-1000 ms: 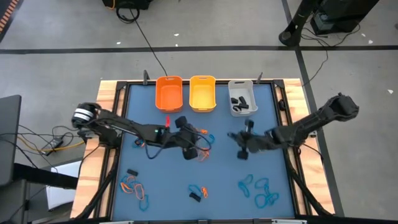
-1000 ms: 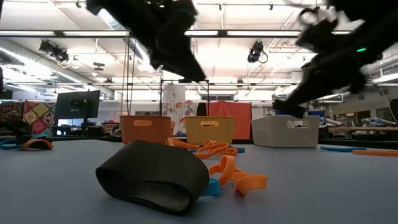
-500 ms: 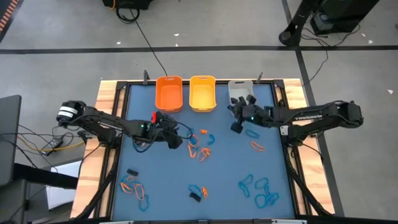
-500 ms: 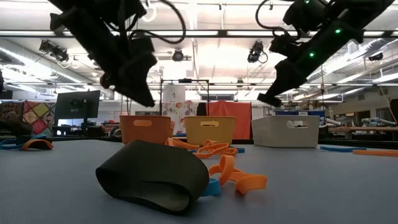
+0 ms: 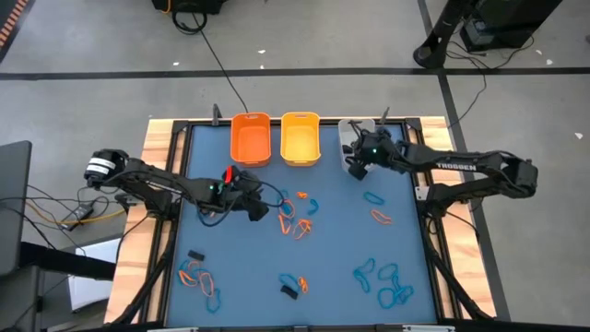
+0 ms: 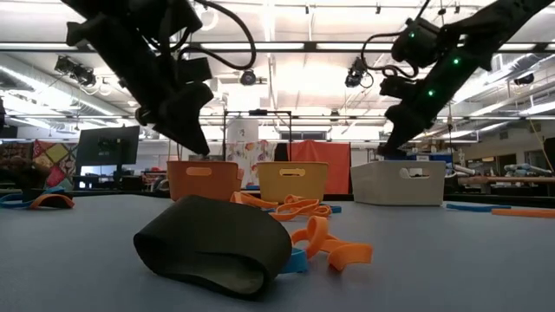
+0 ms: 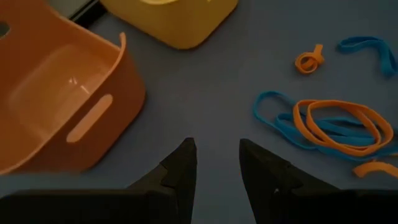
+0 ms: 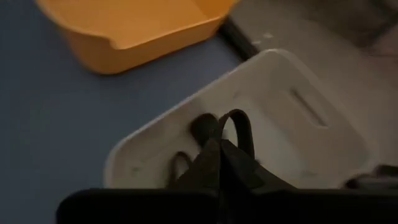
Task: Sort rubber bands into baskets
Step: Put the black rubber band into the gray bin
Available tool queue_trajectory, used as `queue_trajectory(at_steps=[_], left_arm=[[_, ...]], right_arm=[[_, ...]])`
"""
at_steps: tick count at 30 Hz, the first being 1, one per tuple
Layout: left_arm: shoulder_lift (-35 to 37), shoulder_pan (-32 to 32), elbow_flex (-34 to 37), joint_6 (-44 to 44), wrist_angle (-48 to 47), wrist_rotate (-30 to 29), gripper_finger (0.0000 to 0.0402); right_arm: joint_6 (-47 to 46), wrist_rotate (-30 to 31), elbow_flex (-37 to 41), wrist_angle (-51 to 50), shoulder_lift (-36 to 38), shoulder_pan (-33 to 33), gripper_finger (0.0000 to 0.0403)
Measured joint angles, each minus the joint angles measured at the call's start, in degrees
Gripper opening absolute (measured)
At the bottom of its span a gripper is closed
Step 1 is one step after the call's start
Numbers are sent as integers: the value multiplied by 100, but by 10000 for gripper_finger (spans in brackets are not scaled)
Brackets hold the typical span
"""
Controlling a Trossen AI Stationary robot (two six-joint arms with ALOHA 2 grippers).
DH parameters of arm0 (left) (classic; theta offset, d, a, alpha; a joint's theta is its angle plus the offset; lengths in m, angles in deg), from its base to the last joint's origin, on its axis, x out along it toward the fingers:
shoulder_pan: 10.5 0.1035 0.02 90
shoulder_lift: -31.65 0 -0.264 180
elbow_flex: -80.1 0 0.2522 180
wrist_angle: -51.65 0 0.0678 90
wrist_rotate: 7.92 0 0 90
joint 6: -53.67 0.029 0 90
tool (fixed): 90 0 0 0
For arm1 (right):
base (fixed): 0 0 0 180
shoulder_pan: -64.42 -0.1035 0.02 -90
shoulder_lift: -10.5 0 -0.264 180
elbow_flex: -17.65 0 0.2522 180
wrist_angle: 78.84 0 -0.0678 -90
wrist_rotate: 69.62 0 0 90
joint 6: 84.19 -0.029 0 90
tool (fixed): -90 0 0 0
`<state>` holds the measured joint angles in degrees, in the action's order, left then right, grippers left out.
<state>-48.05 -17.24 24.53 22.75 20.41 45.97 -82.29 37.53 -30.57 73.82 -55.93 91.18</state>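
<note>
R gripper [image 8: 221, 163] hangs over the grey-white basket [image 8: 323, 134], fingers pinched on a chunky black band [image 8: 237, 124], w/ what look like more black bands [image 8: 202, 127] already inside, tho the view's dim. L gripper [image 7: 214, 163] hovers near the orange basket [image 7: 56, 106] w/ fingers partly apart & nothing between them, aimed toward the tangled orange & blue bands [image 7: 336, 127] on the blue mat [image 7: 205, 87]. Bands look light, soft & floppy, prob. snag on each other, so best pinch one strand at a loop's outer edge, away from the tangle.

The right arm [image 5: 461, 167] bears white lettering reading "TROSSEN".
</note>
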Motion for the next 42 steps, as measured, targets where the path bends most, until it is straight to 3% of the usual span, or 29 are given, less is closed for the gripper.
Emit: queue_trajectory(at_steps=[3, 7, 13, 17, 21, 25, 30, 32, 39, 42], left_arm=[[0, -11, 0, 80, 141, 47, 127], [-1, -11, 0, 94, 271, 65, 127], [-2, -18, 0, 187, 238, 308, 127], [-4, -20, 0, 224, 167, 456, 127], [-4, -22, 0, 210, -90, 477, 127], [-4, -22, 0, -15, -620, 685, 127], [-4, -72, 0, -382, -1217, 976, 127], [42, -110, 0, -453, -1485, 1174, 127], [381, -272, -15, -1043, -3013, 2371, 127], [426, -317, -13, -1339, -3983, 2418, 127]], right_arm=[[-20, -463, 2, -40, 0, 198, 30], [-20, -524, 2, -39, 0, 356, 62], [-1, -642, 2, -37, 0, 388, 141], [-211, -330, 4, -21, 4, 381, 190], [-222, 165, 4, 77, 7, 381, 216], [-189, 79, 4, 208, 7, 383, 223], [-375, -1265, 4, 399, 9, 262, 216], [-477, -1484, 4, 527, 9, 129, 208], [-536, -1532, 4, 728, 9, -439, 183], [-538, -1532, 4, 776, 9, -643, 177]])
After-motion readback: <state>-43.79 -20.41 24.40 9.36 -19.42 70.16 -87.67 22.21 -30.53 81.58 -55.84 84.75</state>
